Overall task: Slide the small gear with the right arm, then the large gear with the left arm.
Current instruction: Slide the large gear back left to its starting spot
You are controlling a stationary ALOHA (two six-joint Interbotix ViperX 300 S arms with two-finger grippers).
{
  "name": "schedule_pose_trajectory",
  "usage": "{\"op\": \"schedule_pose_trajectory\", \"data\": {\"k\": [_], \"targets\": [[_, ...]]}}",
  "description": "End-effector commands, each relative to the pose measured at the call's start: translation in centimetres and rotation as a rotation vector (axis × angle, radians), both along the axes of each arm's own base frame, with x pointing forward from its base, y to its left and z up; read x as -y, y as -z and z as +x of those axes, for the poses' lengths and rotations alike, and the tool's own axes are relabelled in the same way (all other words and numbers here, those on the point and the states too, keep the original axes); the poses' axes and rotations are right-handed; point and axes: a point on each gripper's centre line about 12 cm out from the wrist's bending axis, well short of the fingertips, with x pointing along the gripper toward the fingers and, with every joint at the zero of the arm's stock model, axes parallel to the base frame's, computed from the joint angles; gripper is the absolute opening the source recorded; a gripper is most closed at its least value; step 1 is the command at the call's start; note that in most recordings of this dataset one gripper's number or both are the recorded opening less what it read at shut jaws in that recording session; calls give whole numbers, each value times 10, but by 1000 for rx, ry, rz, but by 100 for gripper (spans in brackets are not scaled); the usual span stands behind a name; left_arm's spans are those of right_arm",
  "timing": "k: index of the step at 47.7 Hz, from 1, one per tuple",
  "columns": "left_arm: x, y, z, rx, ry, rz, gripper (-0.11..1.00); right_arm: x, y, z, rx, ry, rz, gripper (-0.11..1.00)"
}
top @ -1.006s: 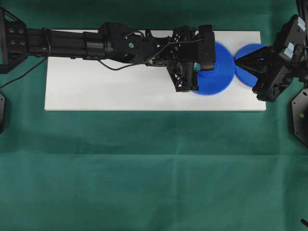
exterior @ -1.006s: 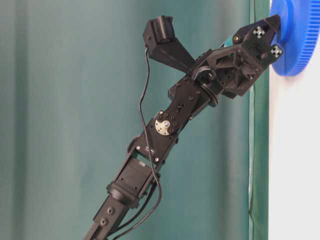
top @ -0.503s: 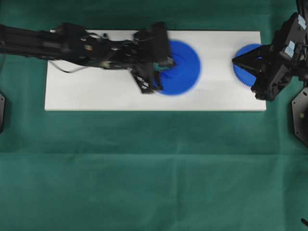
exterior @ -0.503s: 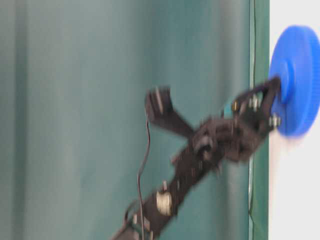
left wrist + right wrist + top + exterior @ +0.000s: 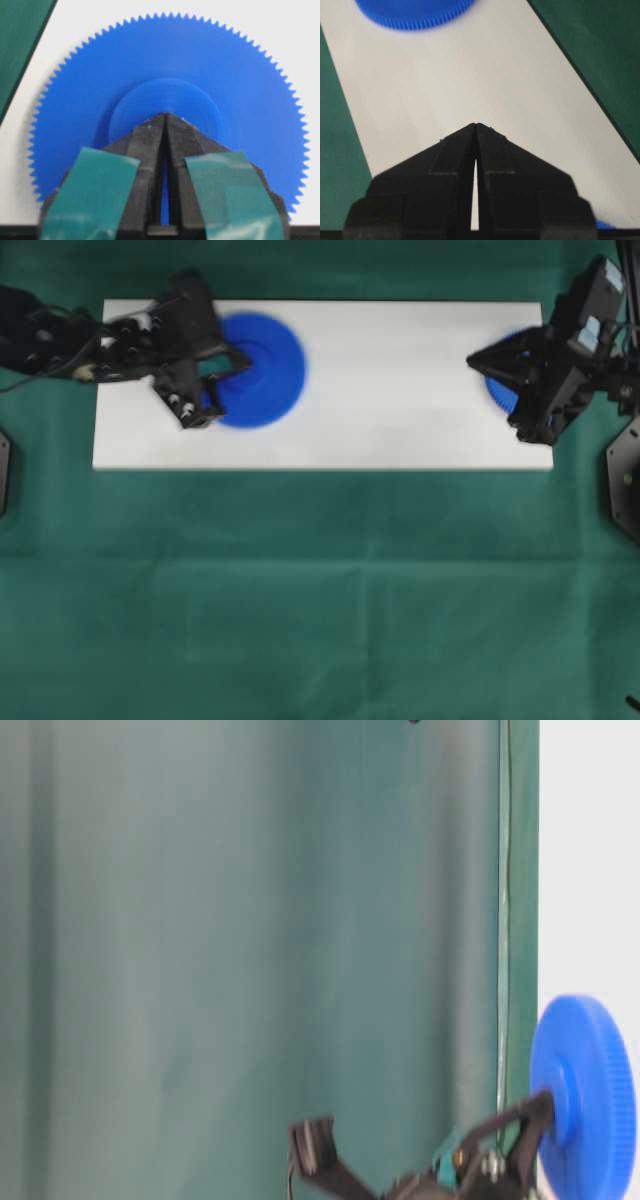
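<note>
The large gear lies flat near the left end of the white board, blurred by motion. My left gripper is shut, and its pointed tip rests on the gear's raised hub. In the left wrist view the large gear spreads out under the left gripper. From table level the large gear shows edge-on with the left gripper against its hub. The small gear sits at the board's right end, mostly hidden under my right gripper, which is shut with nothing in it.
In the right wrist view the right gripper points along the bare white board toward the large gear far off. Green cloth surrounds the board. A black mount stands at the right edge.
The left arm has pulled the large gear leftward along the board, from beside the small gear to the left end. The right gripper has shifted slightly leftward off the small gear.
</note>
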Motion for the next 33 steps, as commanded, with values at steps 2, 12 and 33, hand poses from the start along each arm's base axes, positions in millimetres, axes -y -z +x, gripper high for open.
{"op": "schedule_pose_trajectory", "data": {"k": [2, 12, 33], "targets": [[11, 27, -52, -134, -46, -66, 0, 1, -8, 11, 16, -10, 0, 50], [17, 13, -71, -99, -58, -53, 0, 3, -3, 21, -11, -14, 9, 50], [23, -6, -85, -34, -59, -26, 0, 5, -2, 28, -22, -14, 12, 50]]}}
